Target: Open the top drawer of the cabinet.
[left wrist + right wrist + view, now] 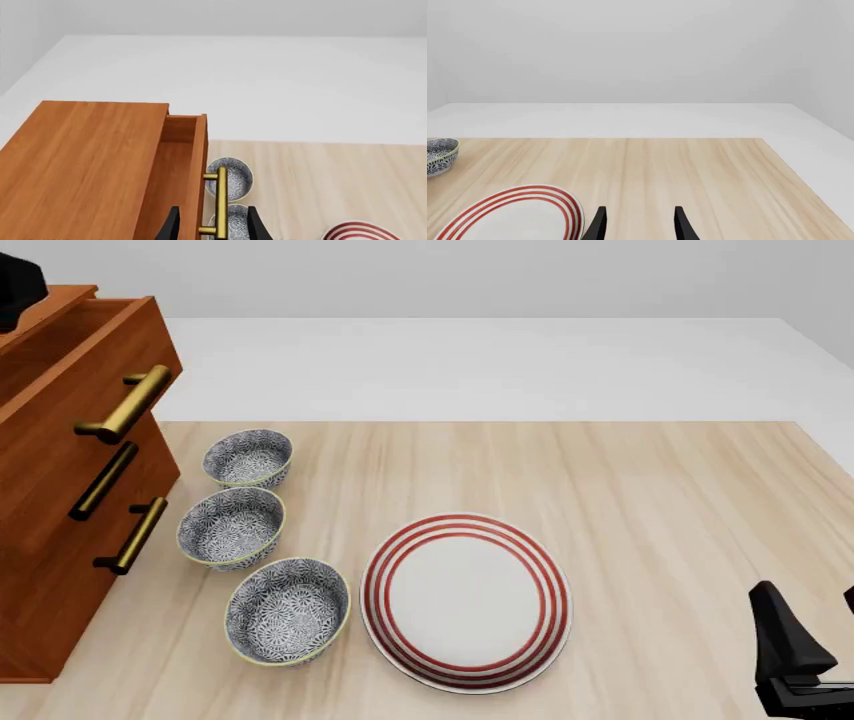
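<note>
The cabinet (54,570) stands at the table's left edge, its flat wooden top (87,165) filling the lower left of the left wrist view. The top drawer (67,370) is pulled out past the two lower ones, and its hollow inside (179,160) shows. Its brass handle (127,403) lies free. My left gripper (213,225) is open above the drawer front. In that view the handle (221,202) lies between the fingers, and I cannot tell if they touch it. Only a black part of the left arm (16,285) shows in the front view. My right gripper (811,625) is open and empty at the near right.
Three patterned bowls (248,457) (232,525) (287,610) sit in a row just right of the cabinet. A red-ringed plate (467,600) lies beside the nearest bowl. The two lower drawers are shut, with handles (104,480) (138,533).
</note>
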Controlling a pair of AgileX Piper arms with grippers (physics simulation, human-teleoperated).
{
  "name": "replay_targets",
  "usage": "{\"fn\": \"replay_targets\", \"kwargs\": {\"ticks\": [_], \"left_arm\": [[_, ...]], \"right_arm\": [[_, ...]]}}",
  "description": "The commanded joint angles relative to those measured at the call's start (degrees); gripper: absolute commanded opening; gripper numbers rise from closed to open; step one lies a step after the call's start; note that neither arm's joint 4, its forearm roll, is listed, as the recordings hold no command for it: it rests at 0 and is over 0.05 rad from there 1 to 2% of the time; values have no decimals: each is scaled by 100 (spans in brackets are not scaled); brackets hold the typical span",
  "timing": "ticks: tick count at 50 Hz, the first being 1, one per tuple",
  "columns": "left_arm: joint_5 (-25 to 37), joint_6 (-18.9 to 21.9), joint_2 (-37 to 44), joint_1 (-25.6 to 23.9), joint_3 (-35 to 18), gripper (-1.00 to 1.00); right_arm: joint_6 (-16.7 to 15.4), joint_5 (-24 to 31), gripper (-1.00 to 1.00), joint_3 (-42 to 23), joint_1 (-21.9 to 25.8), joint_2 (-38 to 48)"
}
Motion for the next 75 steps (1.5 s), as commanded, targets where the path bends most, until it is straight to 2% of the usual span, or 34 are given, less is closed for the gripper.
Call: {"fn": "replay_targets", "kwargs": {"ticks": [1,20,38,75], "left_arm": [[-120,23,42,70,163,100],[-353,125,204,205,427,100],[-457,204,364,301,469,100],[-701,241,790,265,708,100]], "right_arm": [[0,0,100,0,0,0],[0,0,100,0,1,0],[-1,0,100,0,2,0],[0,0,100,0,0,-1]]}}
